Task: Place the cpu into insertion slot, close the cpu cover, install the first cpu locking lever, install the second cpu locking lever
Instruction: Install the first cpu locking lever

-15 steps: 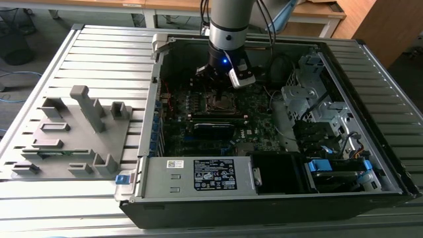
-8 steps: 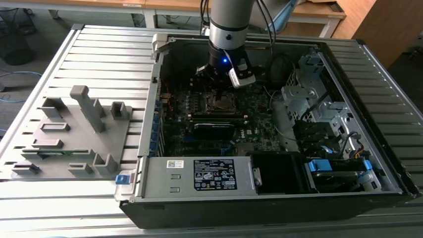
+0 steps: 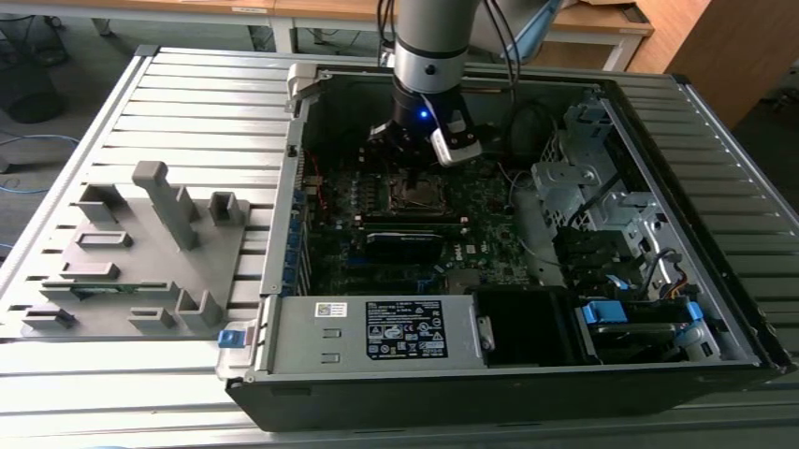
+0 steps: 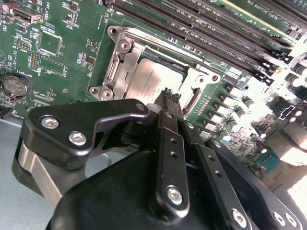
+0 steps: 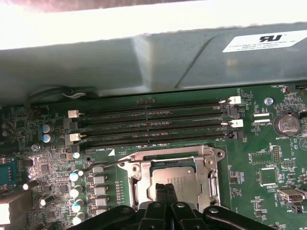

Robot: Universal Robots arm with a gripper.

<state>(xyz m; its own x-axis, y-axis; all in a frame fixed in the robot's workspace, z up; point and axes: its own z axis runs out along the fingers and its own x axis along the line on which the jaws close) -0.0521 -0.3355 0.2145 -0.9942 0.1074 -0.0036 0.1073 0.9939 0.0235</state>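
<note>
The cpu (image 4: 152, 79) lies flat in the insertion slot (image 3: 420, 195) on the green motherboard, its dull grey face showing. The silvery cpu cover (image 4: 116, 67) lies down around it, and the chip shows through its square window. In the first wrist view the cpu (image 5: 178, 181) and the cpu cover (image 5: 139, 184) appear the same way. A thin wire lever (image 5: 103, 165) runs along one side of the socket. My gripper (image 4: 168, 96) is shut with nothing between its fingers. Its tip is at the socket's edge, right over the cover's rim. In the exterior view my gripper (image 3: 413, 173) hangs just above the socket.
Long black memory slots (image 5: 153, 127) run beside the socket, toward the case wall (image 5: 144, 57). A coin battery (image 5: 287, 124) sits on the board. The open computer case holds a power supply (image 3: 374, 332) and drive cages (image 3: 587, 187). A grey fixture plate (image 3: 138, 253) lies on the exterior view's left.
</note>
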